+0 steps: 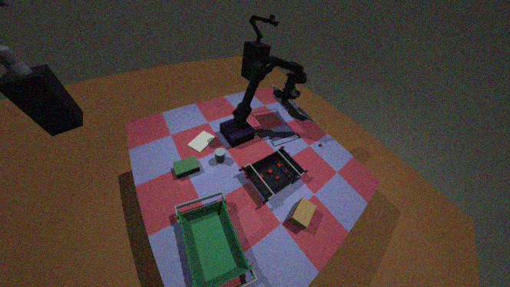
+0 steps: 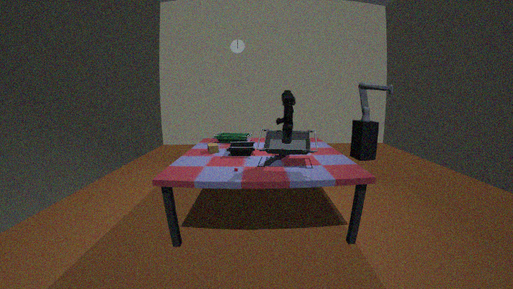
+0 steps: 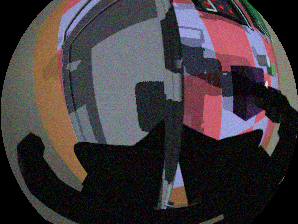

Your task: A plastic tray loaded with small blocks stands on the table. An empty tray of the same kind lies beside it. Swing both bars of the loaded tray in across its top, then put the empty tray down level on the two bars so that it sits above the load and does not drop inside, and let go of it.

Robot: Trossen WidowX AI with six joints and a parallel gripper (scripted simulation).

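Note:
The empty grey tray [image 1: 297, 111] [image 2: 301, 144] [image 3: 125, 65] hangs in the air over the table, steeply tilted, its open side toward the exterior camera. My gripper [image 1: 287, 97] [image 2: 287, 142] [image 3: 168, 125] is shut on one long wall of it. The loaded black tray [image 1: 286, 185] [image 2: 241, 152] stands on the table with several red blocks [image 1: 270, 171] inside. Its two wire bars, one at the left [image 1: 259, 179] and one at the right [image 1: 290, 163], lie across its top. My fingertips are partly hidden by the grey tray's wall.
A larger green tray [image 1: 215, 245] [image 2: 232, 137] stands farther off. A tan block [image 1: 305, 211] [image 2: 212, 147], a grey cylinder [image 1: 220, 155], a green block [image 1: 187, 166] and a white pad [image 1: 201, 140] lie around the black tray. A small red block [image 1: 320, 145] [image 2: 236, 169] lies loose.

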